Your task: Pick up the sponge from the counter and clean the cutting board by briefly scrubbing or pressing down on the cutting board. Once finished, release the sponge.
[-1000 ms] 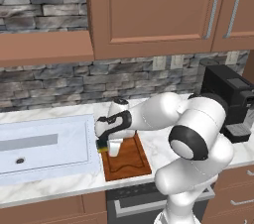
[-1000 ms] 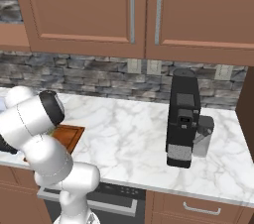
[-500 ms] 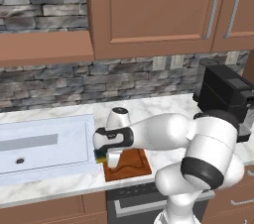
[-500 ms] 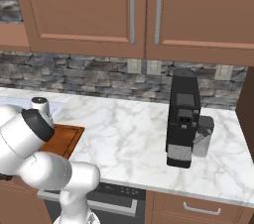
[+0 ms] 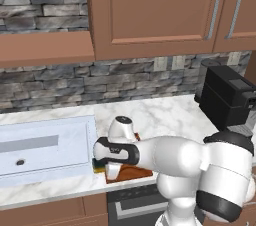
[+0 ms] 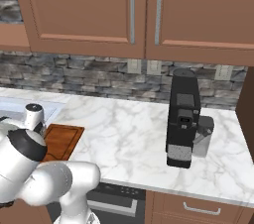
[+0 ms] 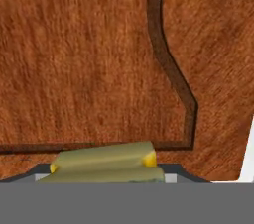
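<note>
My pincer [image 5: 111, 168] is closed on the sponge [image 7: 104, 162] and holds it low over the cutting board [image 7: 89, 59], whose wood lies straight ahead at twelve o'clock (its groove corner toward four), so I judge pressing down comes next.

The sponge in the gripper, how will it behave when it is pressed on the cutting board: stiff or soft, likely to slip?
The sponge looks creased in the hand view, so it is probably soft and will squash. It seems small against the cutting board, so probably light. The board's matte wood grain suggests little sliding.
</note>
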### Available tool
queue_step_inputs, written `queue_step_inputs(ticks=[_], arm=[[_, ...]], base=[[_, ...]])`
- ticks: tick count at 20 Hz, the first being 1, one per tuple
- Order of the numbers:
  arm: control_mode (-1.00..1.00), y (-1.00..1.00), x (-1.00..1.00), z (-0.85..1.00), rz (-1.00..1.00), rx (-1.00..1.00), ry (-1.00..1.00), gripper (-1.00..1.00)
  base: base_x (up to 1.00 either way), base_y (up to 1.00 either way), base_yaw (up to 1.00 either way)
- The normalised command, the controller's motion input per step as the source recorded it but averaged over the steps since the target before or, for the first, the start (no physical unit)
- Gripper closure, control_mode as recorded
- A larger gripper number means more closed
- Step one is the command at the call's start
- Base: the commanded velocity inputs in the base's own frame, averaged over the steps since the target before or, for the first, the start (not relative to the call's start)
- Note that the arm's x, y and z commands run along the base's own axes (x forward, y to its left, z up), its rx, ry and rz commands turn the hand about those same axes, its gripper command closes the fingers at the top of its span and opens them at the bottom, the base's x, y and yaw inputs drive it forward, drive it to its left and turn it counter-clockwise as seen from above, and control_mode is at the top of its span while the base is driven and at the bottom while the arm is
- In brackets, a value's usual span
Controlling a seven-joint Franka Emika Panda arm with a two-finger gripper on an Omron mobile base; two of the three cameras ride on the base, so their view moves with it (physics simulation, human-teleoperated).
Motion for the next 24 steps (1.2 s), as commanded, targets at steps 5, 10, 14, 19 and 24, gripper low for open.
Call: queue_step_inputs(ticks=[5, 10, 14, 19, 24], arm=[[-1.0, -0.15, -0.98, -0.44, 0.0, 0.11, 0.0, 1.0], [-1.0, -0.3, -0.79, -0.02, 0.0, 0.04, 0.0, 1.0], [-1.0, -0.43, -0.31, 0.35, -0.04, 0.0, 0.0, 1.0], [-1.0, -0.47, 0.19, 0.66, -0.12, -0.05, 0.05, 1.0], [-1.0, -0.56, 0.34, 0.46, -0.13, -0.07, 0.03, 1.0]], base=[[0.0, 0.0, 0.0], [0.0, 0.0, 0.0], [0.0, 0.0, 0.0], [0.0, 0.0, 0.0], [0.0, 0.0, 0.0]])
